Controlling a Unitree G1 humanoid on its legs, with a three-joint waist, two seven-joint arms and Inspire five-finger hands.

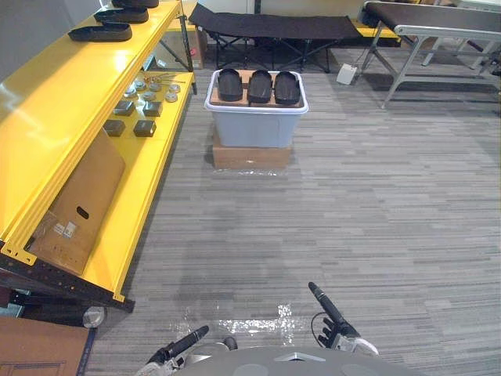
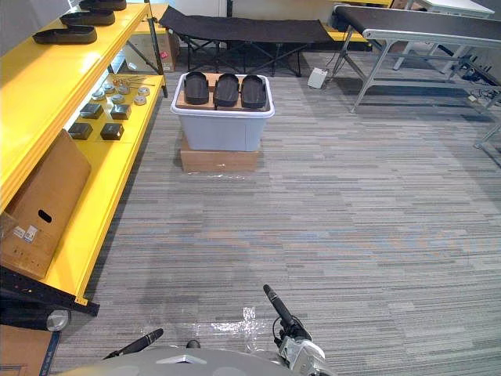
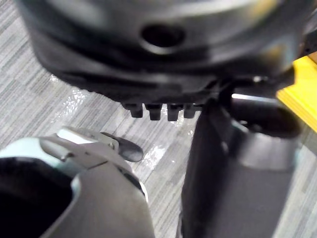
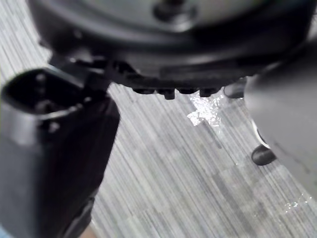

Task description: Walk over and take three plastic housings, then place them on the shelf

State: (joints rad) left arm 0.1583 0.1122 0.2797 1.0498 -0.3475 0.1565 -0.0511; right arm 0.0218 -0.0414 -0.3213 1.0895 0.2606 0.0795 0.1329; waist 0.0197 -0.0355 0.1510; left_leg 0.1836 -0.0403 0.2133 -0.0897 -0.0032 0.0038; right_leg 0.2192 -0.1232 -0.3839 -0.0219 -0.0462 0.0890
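Observation:
Three black plastic housings [image 1: 229,84] [image 1: 259,85] [image 1: 286,87] lie side by side on a cardboard sheet atop a grey bin [image 1: 256,125], a few steps ahead on the floor. The yellow shelf [image 1: 70,86] runs along the left; its top level carries more black housings [image 1: 100,32] at the far end. My left hand [image 1: 184,343] and right hand [image 1: 327,307] hang low at the near edge, fingers straight, nothing in either. Both wrist views look past the left hand [image 3: 163,59] and the right hand [image 4: 163,44] at bare carpet.
The bin rests on a flat cardboard box [image 1: 250,157]. The shelf's lower level holds small metal parts, dark blocks [image 1: 145,128] and a large cardboard box [image 1: 78,207]. A black folding cot [image 1: 274,27] and a metal-framed table [image 1: 438,19] stand at the back. Open carpet lies between me and the bin.

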